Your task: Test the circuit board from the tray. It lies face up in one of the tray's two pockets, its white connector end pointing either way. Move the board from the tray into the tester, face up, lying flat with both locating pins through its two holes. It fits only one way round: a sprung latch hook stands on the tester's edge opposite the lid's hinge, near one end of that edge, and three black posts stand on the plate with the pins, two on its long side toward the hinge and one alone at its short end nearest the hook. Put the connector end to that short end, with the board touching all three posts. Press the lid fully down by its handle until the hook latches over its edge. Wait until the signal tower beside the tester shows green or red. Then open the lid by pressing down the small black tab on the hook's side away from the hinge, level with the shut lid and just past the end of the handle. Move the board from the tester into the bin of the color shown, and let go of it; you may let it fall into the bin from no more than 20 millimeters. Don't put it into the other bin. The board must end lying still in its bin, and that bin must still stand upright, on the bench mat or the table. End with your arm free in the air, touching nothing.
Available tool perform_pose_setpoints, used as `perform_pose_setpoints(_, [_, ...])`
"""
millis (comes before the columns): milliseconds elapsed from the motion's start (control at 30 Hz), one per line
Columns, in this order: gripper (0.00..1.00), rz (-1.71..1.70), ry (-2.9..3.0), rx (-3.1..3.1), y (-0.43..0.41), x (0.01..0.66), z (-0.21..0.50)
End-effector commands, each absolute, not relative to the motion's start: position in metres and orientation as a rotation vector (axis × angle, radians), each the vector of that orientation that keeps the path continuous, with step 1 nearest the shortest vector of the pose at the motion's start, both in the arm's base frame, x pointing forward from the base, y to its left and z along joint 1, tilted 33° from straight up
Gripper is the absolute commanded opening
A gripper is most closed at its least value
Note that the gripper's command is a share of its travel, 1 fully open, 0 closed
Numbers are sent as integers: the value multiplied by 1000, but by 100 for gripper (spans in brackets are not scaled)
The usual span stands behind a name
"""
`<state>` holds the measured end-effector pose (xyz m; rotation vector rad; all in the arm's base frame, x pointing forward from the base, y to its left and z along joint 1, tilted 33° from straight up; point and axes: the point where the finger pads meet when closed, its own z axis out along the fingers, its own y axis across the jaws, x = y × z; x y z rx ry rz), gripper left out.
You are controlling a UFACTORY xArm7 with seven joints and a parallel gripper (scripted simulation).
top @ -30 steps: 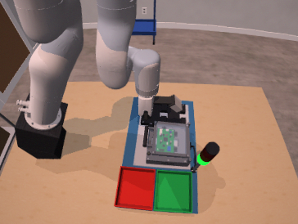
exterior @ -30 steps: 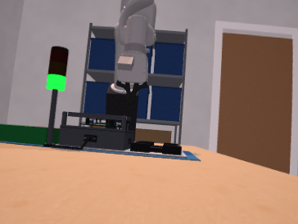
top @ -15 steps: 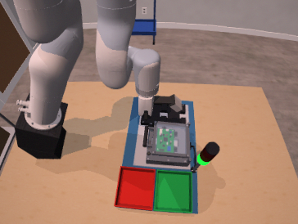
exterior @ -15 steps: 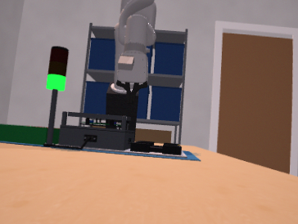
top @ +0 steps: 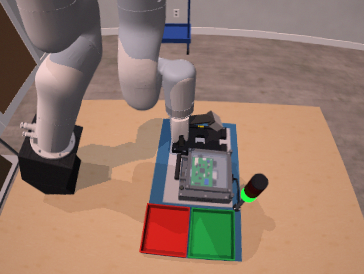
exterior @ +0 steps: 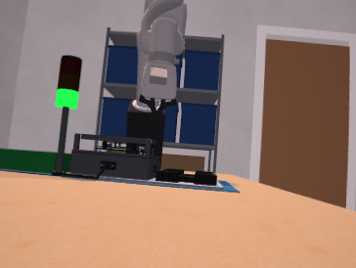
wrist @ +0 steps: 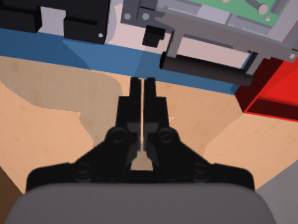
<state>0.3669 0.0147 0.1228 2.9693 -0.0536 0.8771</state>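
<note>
The green circuit board [top: 204, 170] lies in the dark tester [top: 206, 175] under the lowered lid; it also shows in the wrist view [wrist: 240, 7]. The lid's handle [wrist: 205, 67] is a dark bar along the tester's near edge in the wrist view. A small black tab [wrist: 152, 37] sits just past its end. My gripper [wrist: 142, 93] is shut and empty. It hangs above the blue mat's edge, a little apart from the tab, and also shows in the top view [top: 179, 146]. The signal tower [top: 251, 191] shows green [exterior: 67, 98].
The red bin [top: 166, 230] and the green bin [top: 211, 233] stand side by side in front of the tester. The black tray [top: 210, 126] lies behind the tester. The arm's base [top: 50, 160] stands at the table's left.
</note>
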Motion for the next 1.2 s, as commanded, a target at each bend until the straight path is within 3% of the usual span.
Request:
perform_pose_setpoints(0, [0,866,131,2938,15,367,124])
perform_pose_setpoints(1167, [0,688,1269,2439,15,367,124])
